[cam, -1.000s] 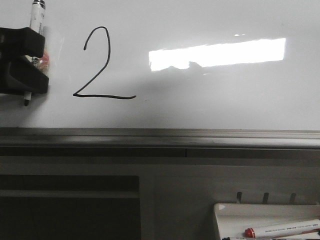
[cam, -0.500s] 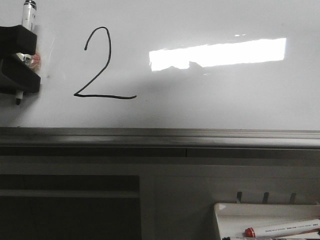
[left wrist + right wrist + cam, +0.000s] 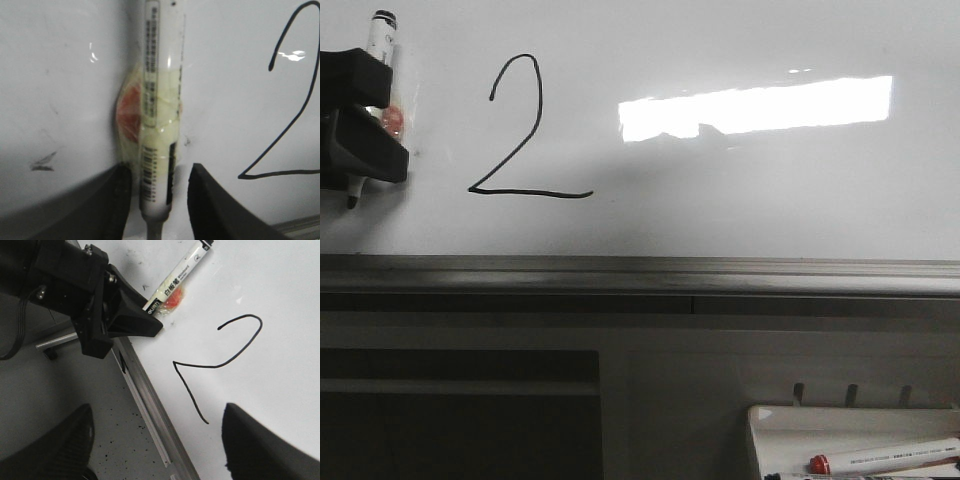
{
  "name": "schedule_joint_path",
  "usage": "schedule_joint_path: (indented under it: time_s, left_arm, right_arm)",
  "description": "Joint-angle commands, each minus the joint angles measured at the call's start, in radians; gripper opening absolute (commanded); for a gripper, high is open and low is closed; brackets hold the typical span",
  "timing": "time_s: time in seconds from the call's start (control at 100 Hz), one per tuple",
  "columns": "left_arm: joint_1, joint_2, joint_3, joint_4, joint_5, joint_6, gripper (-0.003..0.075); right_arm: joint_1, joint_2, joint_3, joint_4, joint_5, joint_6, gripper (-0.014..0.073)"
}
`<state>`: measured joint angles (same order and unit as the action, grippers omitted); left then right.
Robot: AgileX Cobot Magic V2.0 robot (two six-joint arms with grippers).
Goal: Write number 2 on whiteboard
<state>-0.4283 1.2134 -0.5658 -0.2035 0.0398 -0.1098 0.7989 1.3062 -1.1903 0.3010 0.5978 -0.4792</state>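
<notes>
The number 2 (image 3: 525, 130) is drawn in thin black line on the left part of the whiteboard (image 3: 770, 200). It also shows in the left wrist view (image 3: 290, 125) and the right wrist view (image 3: 220, 365). My left gripper (image 3: 380, 118) is at the board's left edge, left of the digit. A white marker (image 3: 382, 40) with a taped-on red piece stands upright against the board between its jaws. In the left wrist view the jaws (image 3: 159, 200) stand either side of the marker (image 3: 160, 100) with small gaps. My right gripper (image 3: 155, 450) is wide open and empty, below the digit.
A grey metal rail (image 3: 640, 270) runs along the whiteboard's bottom edge. A small white tray (image 3: 850, 425) at the lower right holds a red-capped marker (image 3: 890, 457). A bright rectangular light reflection (image 3: 755, 105) lies right of the digit.
My left gripper and the marker have shifted left, away from the digit. The marker now sits slightly lower and more tilted. The digit is unchanged.
</notes>
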Motion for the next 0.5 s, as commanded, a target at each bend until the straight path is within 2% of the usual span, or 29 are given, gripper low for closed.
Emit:
schedule_joint_path:
  time_s: [0.0,0.23,0.3,0.37,0.43,0.49]
  left_arm:
    - [0.020,0.002,-0.014,0.004,-0.040,-0.006,0.0313]
    - [0.020,-0.095,-0.014,0.013,0.000,0.006,0.0313]
    - [0.020,-0.146,-0.014,0.013,0.025,0.006,0.0313]
    - [0.020,-0.205,-0.014,0.021,0.044,0.006,0.0312]
    - [0.020,-0.257,-0.014,0.035,0.052,0.006,0.0302]
    - [0.020,-0.322,-0.014,0.048,0.052,0.006,0.0236]
  right_arm:
    - [-0.005,-0.034,-0.032,0.006,-0.066,0.004,0.0482]
    - [-0.005,-0.036,-0.032,0.006,-0.063,0.004,0.0482]
    - [-0.005,-0.041,-0.032,0.006,-0.054,0.009,0.0450]
    - [-0.008,-0.053,-0.030,0.006,-0.052,0.027,0.0325]
    - [-0.014,-0.070,-0.029,0.006,-0.052,0.027,0.0141]
    - [-0.015,-0.091,-0.028,-0.002,-0.052,0.027,-0.0056]
